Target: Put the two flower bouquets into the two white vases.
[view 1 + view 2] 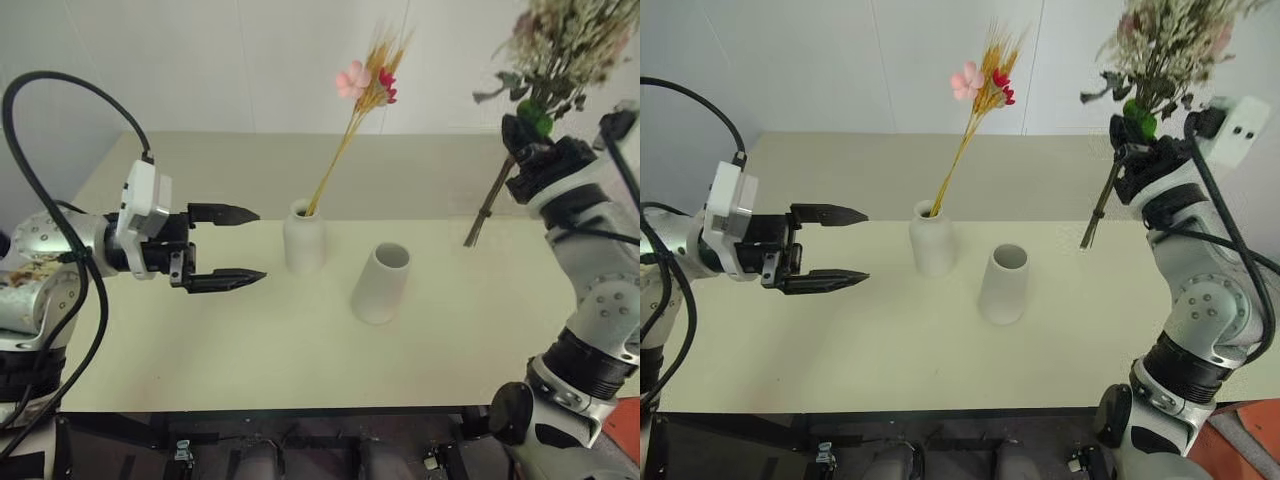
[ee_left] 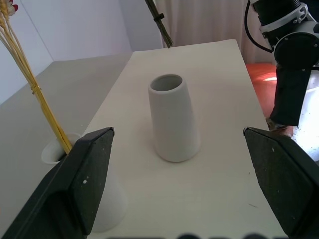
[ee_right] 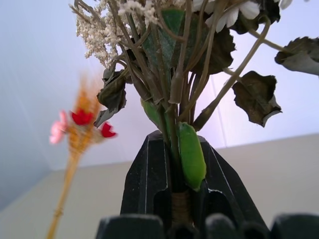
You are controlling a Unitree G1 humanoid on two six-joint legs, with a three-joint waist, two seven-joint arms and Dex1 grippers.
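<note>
Head view: slim yellow-stemmed bunch (image 1: 366, 95) stands in the matte bottle-shaped vase (image 1: 304, 238); tapering wide-mouthed vase (image 1: 380, 283) beside it, on the pale table (image 1: 200, 330).
Left wrist: left gripper (image 2: 182, 186), flat black fingers spread wide.
Right wrist: right gripper (image 3: 180, 191) pinching the bushy dried spray (image 3: 174, 79) aloft.

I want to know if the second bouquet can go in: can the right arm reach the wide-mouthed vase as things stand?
Probably yes. The wide-mouthed vase stands upright with an open mouth, nothing between it and the right gripper, which holds the cream-and-green bouquet off to its side.
</note>
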